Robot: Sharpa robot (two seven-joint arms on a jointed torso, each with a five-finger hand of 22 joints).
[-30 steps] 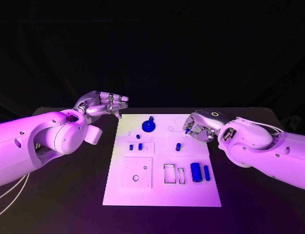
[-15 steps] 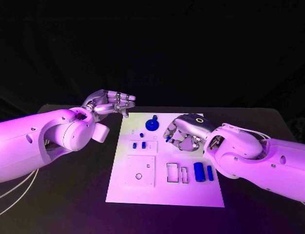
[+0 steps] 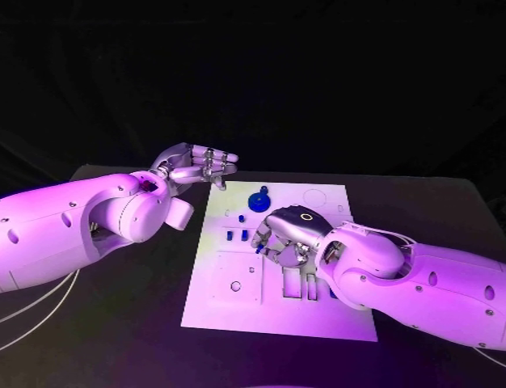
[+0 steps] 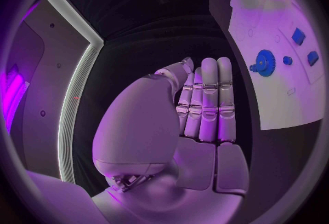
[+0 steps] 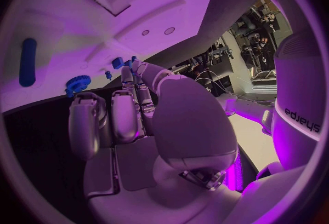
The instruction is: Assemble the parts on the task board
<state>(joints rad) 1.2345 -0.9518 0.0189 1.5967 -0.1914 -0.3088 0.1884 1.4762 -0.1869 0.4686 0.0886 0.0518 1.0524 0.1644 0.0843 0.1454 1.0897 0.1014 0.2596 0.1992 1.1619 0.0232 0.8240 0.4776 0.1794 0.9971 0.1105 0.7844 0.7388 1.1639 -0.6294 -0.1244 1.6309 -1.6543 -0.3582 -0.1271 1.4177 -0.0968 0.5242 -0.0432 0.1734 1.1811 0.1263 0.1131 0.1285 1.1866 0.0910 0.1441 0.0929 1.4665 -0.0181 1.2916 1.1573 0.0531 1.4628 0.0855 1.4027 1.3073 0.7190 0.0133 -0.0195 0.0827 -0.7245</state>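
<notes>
While your right hand (image 3: pixel 286 236) hangs low over the middle of the task board (image 3: pixel 323 315), its fingers are curled downward toward the plate; they pinch a small blue piece, which shows at the fingertips in the head view and the right wrist view. Your left hand (image 3: pixel 197 166) is lifted off the table just beyond the board's far left corner, fingers held straight and side by side with the thumb folded near them, holding nothing; the left wrist view shows those fingers (image 4: pixel 209 101) flat and together.

The board lies with its long axis running away from you. Near its far end sits the blue gear (image 3: pixel 259 202), flat on the plate, with a small blue peg (image 3: pixel 263 189) just beyond it. Two short blue pieces (image 3: pixel 237 235) stand side by side in the left middle of the board, their long axes pointing along the board's length, just left of your right hand. In the right wrist view a long blue cylinder (image 5: pixel 28 62) lies flat on the plate, well apart from the gear (image 5: pixel 77 84), its long axis along the board's length.
</notes>
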